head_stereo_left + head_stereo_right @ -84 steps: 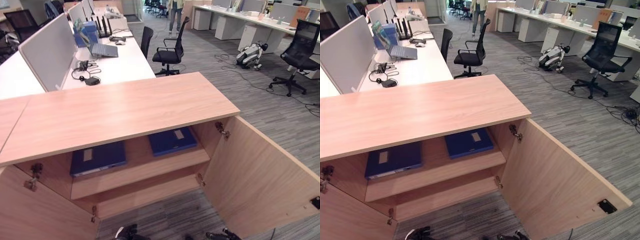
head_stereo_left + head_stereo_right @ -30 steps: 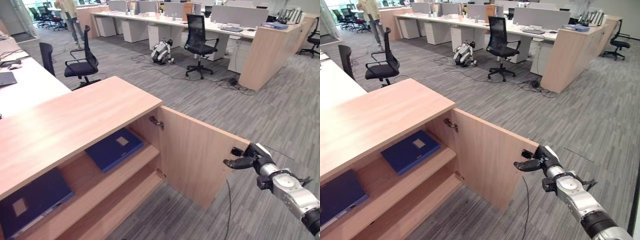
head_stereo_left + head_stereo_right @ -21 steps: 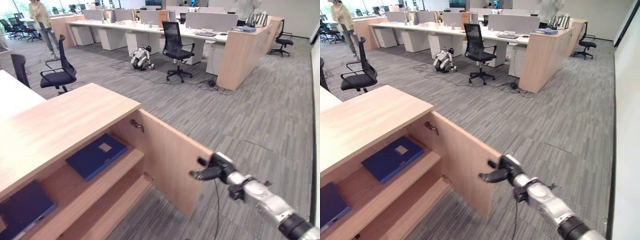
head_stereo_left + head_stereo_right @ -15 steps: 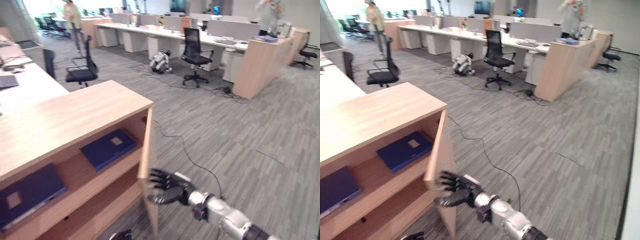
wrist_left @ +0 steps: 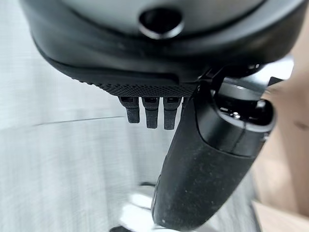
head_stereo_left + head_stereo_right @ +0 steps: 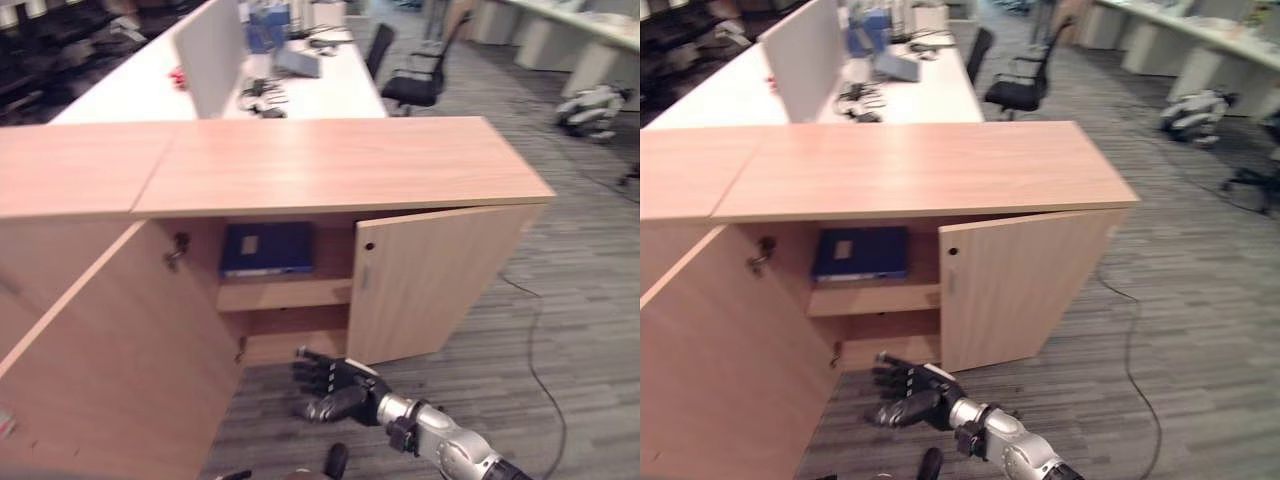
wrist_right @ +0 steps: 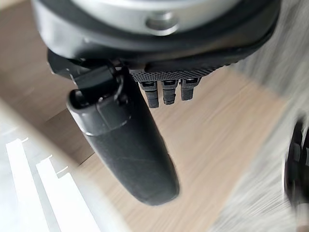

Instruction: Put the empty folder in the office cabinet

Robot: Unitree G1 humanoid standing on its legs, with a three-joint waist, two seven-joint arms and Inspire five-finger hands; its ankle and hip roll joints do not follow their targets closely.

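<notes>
The folder [image 6: 266, 248] lay flat on the cabinet [image 6: 330, 165] shelf, left of its half-closed right door [image 6: 430, 280]; right hand [image 6: 335, 388] hovered below, fingers relaxed, empty, seemingly positioned for closing.

Probably office: desks [image 6: 300, 85], swivel chairs [image 6: 425, 70]

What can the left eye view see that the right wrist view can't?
Left eye view: the whole light wooden cabinet, its right door partly closed, its left door wide open, and a flat blue folder lying on the upper shelf. Right wrist view: the dark thumb very close up, with white stripes beside it that I cannot identify. Both: the robot's right hand, open, low in front of the cabinet, and light wood, probably the cabinet's.
</notes>
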